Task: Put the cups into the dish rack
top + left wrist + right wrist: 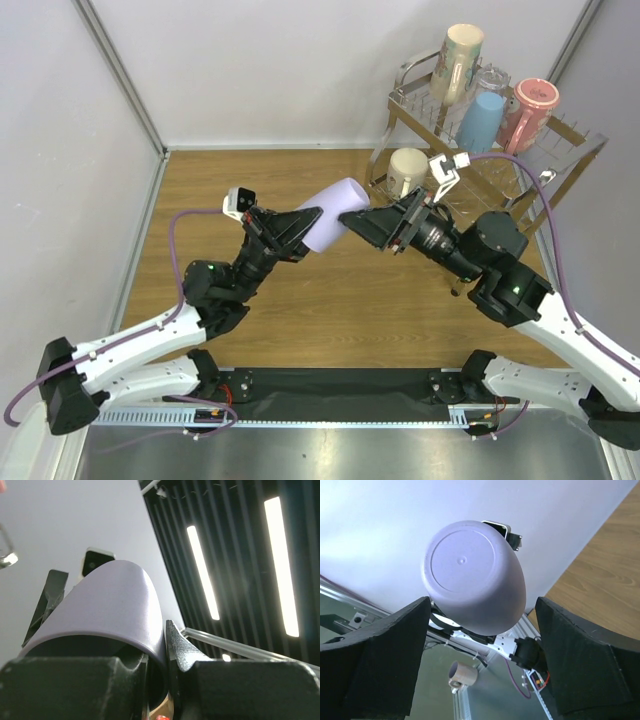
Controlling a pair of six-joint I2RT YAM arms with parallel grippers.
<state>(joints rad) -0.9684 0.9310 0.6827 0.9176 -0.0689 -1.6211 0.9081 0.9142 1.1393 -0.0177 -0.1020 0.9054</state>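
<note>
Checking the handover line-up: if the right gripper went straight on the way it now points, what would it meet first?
The lavender tumbler. Its closed base lies dead ahead of the right gripper, whose jaws stand open on either side, while the left gripper holds its rim. How close it is remains unclear.

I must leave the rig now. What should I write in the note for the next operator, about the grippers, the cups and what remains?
Left gripper: shut on the rim of the lavender tumbler, held in the air above the table.
Right gripper: open, jaws on either side of the tumbler's base, not closed on it.
Dish rack: beige mug, clear glass, light-blue tumbler and pink mug on the upper tier; white mug seems to sit lower, at its front.
Done: five cups loaded, it appears.
Left: probably pass the tumbler to the right gripper, then rack it.
</note>
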